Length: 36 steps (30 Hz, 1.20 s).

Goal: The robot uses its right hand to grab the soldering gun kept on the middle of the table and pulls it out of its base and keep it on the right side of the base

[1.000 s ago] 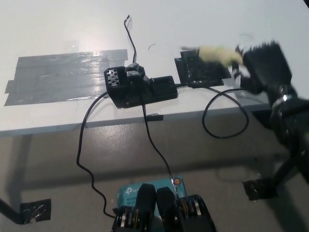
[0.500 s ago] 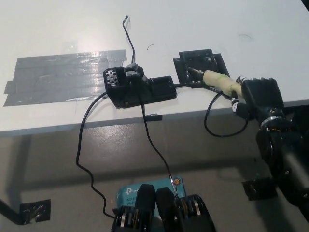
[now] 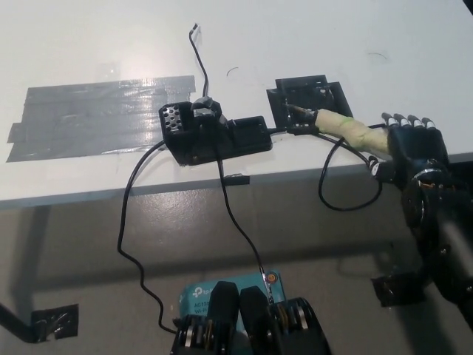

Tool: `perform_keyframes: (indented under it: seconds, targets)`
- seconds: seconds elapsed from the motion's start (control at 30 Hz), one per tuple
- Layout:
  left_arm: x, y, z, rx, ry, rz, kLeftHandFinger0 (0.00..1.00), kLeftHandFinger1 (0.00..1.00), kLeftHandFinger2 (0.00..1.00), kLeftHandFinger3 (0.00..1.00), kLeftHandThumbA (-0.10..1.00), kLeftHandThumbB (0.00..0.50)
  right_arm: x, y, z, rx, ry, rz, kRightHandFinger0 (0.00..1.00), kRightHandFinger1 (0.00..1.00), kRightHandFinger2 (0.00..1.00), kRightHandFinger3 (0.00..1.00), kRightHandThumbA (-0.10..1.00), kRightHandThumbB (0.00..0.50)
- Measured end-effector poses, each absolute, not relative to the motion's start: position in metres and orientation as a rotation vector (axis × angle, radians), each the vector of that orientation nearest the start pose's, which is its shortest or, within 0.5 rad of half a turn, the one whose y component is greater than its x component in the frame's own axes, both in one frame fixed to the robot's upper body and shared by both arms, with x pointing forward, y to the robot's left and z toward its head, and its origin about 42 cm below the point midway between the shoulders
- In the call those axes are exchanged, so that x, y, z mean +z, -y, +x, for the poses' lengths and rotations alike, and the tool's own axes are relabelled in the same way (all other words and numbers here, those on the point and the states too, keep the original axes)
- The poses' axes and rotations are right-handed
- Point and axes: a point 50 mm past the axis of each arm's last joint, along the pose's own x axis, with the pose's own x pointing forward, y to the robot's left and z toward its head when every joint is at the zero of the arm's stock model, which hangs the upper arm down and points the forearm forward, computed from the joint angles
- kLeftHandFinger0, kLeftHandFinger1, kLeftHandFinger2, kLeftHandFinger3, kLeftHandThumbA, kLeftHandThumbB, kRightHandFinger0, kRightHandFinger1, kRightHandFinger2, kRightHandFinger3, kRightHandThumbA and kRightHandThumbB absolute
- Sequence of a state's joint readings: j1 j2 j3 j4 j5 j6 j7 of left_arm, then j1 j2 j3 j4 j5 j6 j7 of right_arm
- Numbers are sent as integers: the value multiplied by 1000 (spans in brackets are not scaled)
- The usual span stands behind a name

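The placing step is judged to be in hand: the soldering gun (image 3: 347, 132) is no longer gripped by the open fingers (image 3: 411, 121) of the right hand (image 3: 415, 148), just beyond them on the table (image 3: 295, 37) (right of its base (image 3: 214, 133)). Pulling the right hand away is called for next. The left hand is not seen.

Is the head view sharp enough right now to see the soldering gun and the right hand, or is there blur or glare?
Head view: sharp, no motion blur; the soldering gun and black right hand show crisp edges. Soft glare brightens the white table at top and sheens the grey tape. The black base is dark, with detail hard to read.
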<state>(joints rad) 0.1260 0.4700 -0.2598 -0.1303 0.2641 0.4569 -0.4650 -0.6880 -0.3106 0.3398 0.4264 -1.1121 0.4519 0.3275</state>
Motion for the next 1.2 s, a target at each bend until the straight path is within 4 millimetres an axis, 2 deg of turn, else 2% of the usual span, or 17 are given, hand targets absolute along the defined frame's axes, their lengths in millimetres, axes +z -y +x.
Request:
perform_keyframes:
  seconds: [0.1,0.33,0.5,0.53,0.57,0.67,0.77,0.83,0.87,0.93,0.97,1.0,1.07,1.1,1.2]
  targets:
    - [66,-295,216,-558,-626,631,770,859,996,1000,349,253,211,232,482,61,-237,-1546,1000,1000,1000,1000,1000,500]
    - [66,-295,216,-557,-627,630,757,847,983,1000,336,267,229,233,479,63,-194,-1541,1000,1000,1000,1000,1000,500]
    - [67,-297,217,-549,-626,628,755,835,961,1000,342,265,260,237,474,37,-114,-1498,1000,1000,1000,1000,1000,500]
    - [67,-298,217,-548,-626,627,713,790,922,1000,330,265,269,238,472,28,-93,-1478,1000,1000,1000,1000,1000,500]
    - [67,-298,217,-548,-626,627,708,787,919,1000,329,265,279,241,469,14,-66,-1446,1000,1000,1000,1000,1000,500]
    - [67,-299,216,-543,-628,626,745,825,963,1000,344,250,305,248,458,-25,11,-1359,1000,1000,1000,1000,1000,500]
    - [67,-299,216,-544,-628,626,763,836,973,1000,335,243,321,258,437,-48,70,-1290,1000,1000,1000,1000,1000,500]
    - [67,-299,216,-544,-628,627,780,850,993,1000,336,244,324,265,423,-53,86,-1249,1000,1000,1000,1000,1000,500]
    - [67,-299,216,-545,-628,627,774,847,985,1000,338,240,325,271,414,-59,93,-1224,1000,1000,1000,1000,1000,481]
    - [67,-298,217,-546,-627,627,764,848,986,1000,361,255,326,286,391,-85,105,-1159,1000,1000,1000,1000,1000,473]
    - [67,-298,217,-547,-627,628,766,851,992,1000,366,255,324,294,380,-95,101,-1125,1000,1000,1000,1000,1000,472]
    - [67,-298,217,-547,-627,628,799,873,1000,1000,354,254,320,303,369,-109,91,-1098,1000,1000,1000,1000,1000,405]
    - [66,-298,217,-548,-628,627,807,877,1000,1000,312,252,312,320,340,-141,76,-1042,1000,1000,1000,1000,1000,361]
    - [65,-298,217,-546,-632,625,805,876,1000,1000,319,248,303,330,322,-157,55,-1013,1000,1000,1000,1000,1000,286]
    - [63,-298,218,-544,-638,621,755,830,987,1000,329,236,276,350,284,-174,-31,-961,1000,1000,1000,1000,1000,315]
